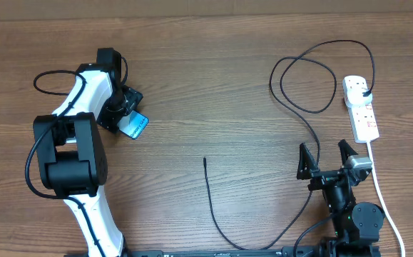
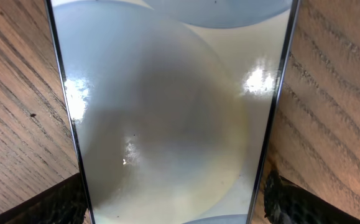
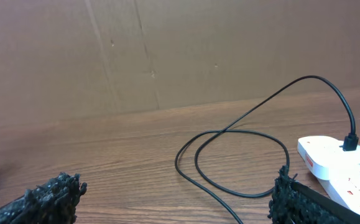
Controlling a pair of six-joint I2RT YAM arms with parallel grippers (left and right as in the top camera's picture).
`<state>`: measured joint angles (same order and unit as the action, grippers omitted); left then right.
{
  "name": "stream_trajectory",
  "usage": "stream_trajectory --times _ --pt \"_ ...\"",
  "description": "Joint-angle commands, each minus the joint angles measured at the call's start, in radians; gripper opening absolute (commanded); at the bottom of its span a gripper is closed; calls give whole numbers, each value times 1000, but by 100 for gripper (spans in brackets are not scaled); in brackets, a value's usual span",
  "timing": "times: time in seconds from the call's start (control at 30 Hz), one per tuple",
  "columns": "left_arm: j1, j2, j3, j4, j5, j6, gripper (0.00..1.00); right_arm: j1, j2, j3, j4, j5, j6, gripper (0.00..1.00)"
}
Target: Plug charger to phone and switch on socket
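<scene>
The phone [image 1: 136, 126] lies on the wooden table at the left, its cyan screen half hidden under my left gripper [image 1: 124, 114]. In the left wrist view the phone [image 2: 167, 112] fills the frame and both fingers stand open beside its long edges. The charger is a thin black cable; its straight tip [image 1: 205, 160] lies free mid-table, and the cable loops right [image 1: 306, 78] to a black plug [image 1: 366, 93] seated in the white socket strip [image 1: 361, 114]. My right gripper [image 1: 325, 153] is open and empty, just left of the strip, over the cable [image 3: 242, 134]. The strip [image 3: 335, 158] shows in the right wrist view.
The strip's thick white cord [image 1: 381, 187] runs down the right side past the right arm. The black cable sweeps along the front edge [image 1: 263, 246]. A brown wall [image 3: 167, 50] stands behind the table.
</scene>
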<state>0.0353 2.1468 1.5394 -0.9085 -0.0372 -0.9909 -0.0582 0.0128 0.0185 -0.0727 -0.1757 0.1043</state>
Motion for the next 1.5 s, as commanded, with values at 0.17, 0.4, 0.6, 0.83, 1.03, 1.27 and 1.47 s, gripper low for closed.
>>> stream_trajectory --times 0.17,0.4,0.6,0.83,1.03,1.27,1.47 --pt "4 41 -32 31 56 0 94 5 -10 -11 3 11 0 100" --pt "4 41 -32 27 56 0 94 5 -10 -11 3 10 0 100" --pt "4 41 -32 27 56 -1 95 5 -10 -11 3 10 0 100" --pt "4 41 -32 27 56 -4 97 5 -10 -11 3 10 0 100" --pt "5 41 -32 27 56 1 98 5 -10 -11 3 10 0 100" --pt "11 41 -32 26 57 0 95 5 -10 -11 3 10 0 100" --pt "12 41 -32 27 56 0 94 5 -10 -11 3 10 0 100"
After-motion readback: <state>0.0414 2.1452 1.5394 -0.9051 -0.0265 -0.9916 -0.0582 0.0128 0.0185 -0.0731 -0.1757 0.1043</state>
